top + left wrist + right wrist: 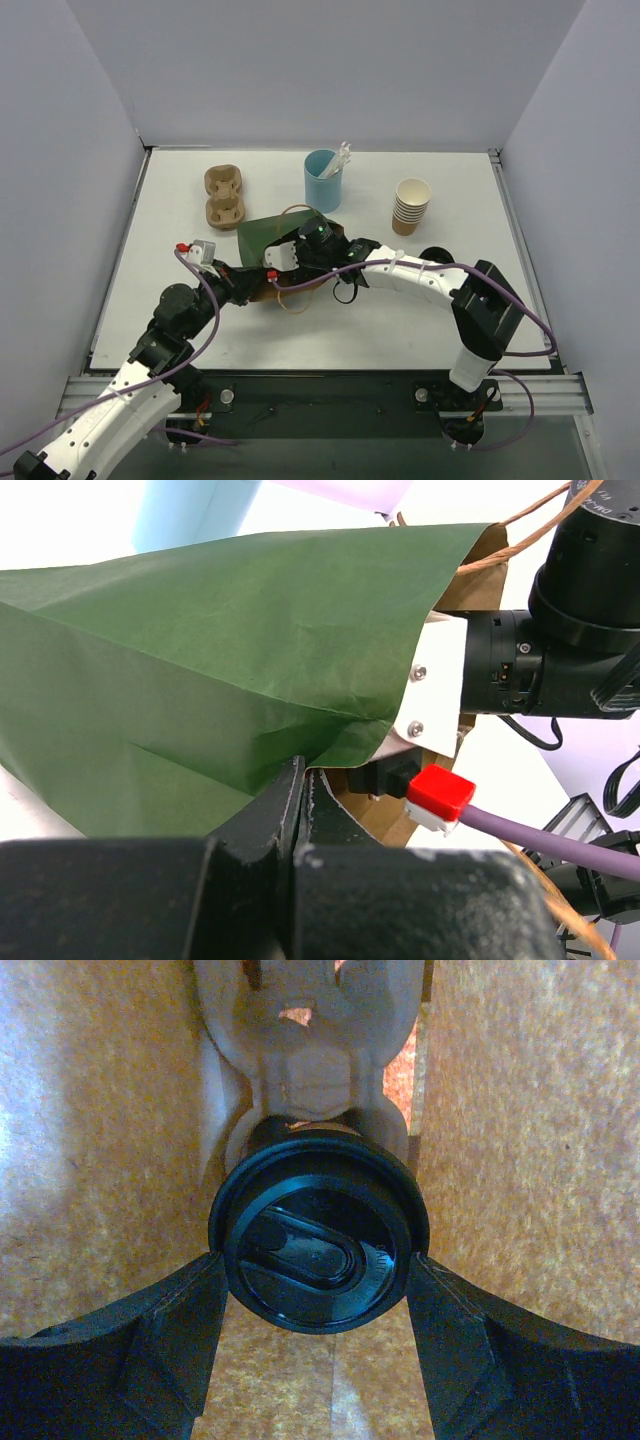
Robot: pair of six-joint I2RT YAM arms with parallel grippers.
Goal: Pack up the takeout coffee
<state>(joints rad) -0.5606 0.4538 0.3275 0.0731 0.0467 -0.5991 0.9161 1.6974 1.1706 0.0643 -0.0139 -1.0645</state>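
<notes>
Near the middle of the counter, the green bag [262,232] stands upright, mouth open upward; its lip is pinched between the closed fingers of the left gripper [303,776]. Inside the bag, the takeout coffee [318,1245] is seen lid-first, straight ahead of the right gripper [316,1260], whose fingers appear pressed against both sides of the lid; the cup's long axis is aligned with the reach, its base toward a pulp carrier [300,1080] just beyond; the right arm is plainly the nearer.
</notes>
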